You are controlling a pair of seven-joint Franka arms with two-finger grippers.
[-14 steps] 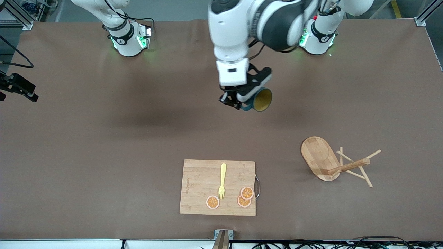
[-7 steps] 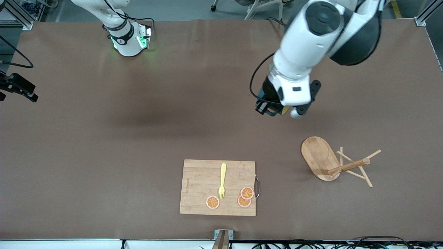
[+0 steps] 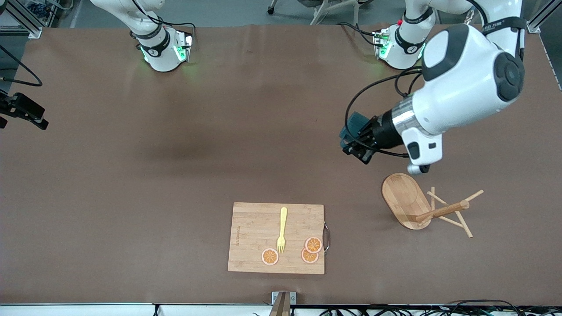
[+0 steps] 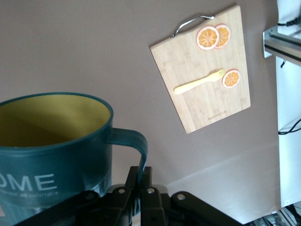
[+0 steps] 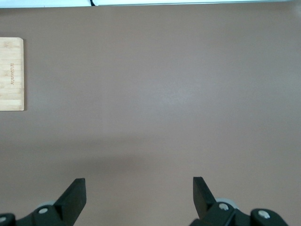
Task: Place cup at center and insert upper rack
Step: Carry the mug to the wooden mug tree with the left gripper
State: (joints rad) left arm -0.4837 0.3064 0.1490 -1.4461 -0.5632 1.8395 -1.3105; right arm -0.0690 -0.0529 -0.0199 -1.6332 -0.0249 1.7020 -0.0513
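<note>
The cup is dark teal with a yellow inside, and it hangs in the air by its handle. My left gripper is shut on that handle. In the front view the cup and left gripper are over bare table, close to the upper rack. The rack, a wooden mug tree, stands upright with its oval base flat on the table, toward the left arm's end. My right gripper is open over bare table with nothing between its fingers; it shows at the left edge of the front view.
A wooden cutting board lies near the front camera's edge of the table, carrying a yellow fork and three orange slices. My right gripper sticks in at the right arm's end.
My left arm has swung the cup from over the table's middle toward the left arm's end, ending close to the upright mug tree. The wrist turned on the way. The right arm has not moved.
</note>
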